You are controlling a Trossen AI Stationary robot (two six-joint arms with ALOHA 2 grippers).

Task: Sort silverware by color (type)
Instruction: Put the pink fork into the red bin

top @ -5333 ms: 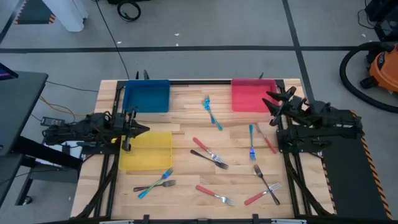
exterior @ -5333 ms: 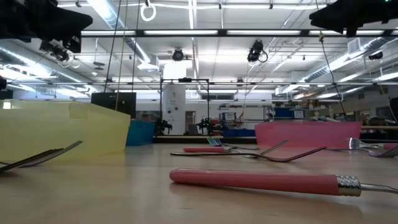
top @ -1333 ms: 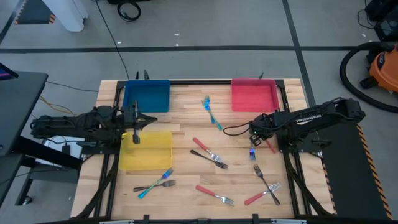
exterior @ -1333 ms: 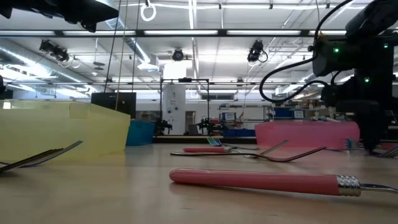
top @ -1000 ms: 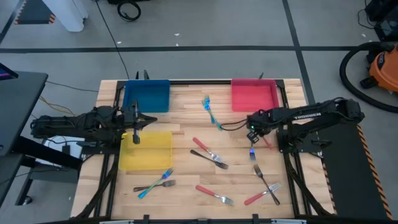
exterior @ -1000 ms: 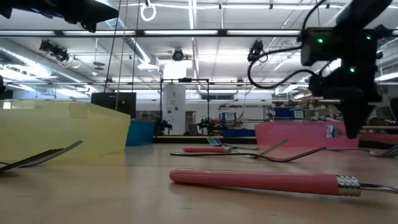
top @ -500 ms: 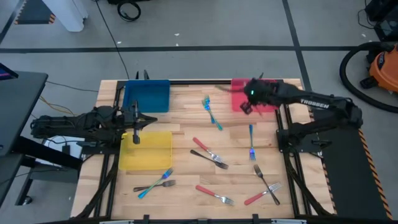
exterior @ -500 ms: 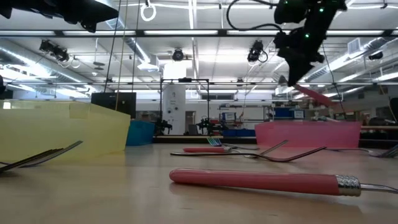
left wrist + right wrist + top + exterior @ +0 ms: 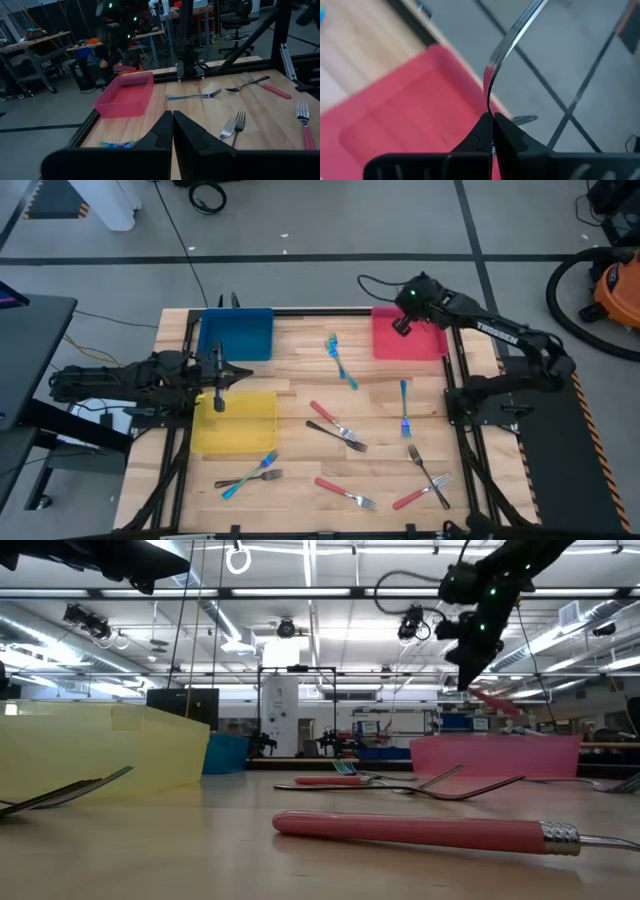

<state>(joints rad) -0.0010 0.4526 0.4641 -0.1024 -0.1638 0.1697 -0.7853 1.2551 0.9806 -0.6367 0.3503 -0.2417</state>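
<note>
My right gripper (image 9: 401, 326) hangs high over the far left corner of the red tray (image 9: 426, 340), shut on a red-handled fork (image 9: 498, 700). My left gripper (image 9: 220, 386) is shut and empty, waiting above the far left edge of the yellow tray (image 9: 245, 425). The other forks lie flat on the wooden table: blue ones (image 9: 342, 361) (image 9: 404, 408), a red (image 9: 325, 414) and a black one (image 9: 339, 436) at the centre, and several more along the near edge (image 9: 250, 473) (image 9: 346, 493) (image 9: 424, 480). My right gripper pinches the fork between its two fingers, right at their tips. The silver metal shank (image 9: 489, 106) runs on past the fingertips in the right wrist view. In the low view the red handle (image 9: 503, 702) slants down beside the gripper. The fork is lifted clear, above the red tray.
A blue tray (image 9: 236, 335) stands at the far left, with the yellow tray on its near side. A black frame rail (image 9: 320, 311) runs along the table's far edge. Bare wood lies between the blue and red trays.
My right gripper has risen from the table right of centre with the red fork and swung toward the far edge. It now hangs over the red tray, with the fork lifted clear. One blue fork stays where the red one lay beside it.
</note>
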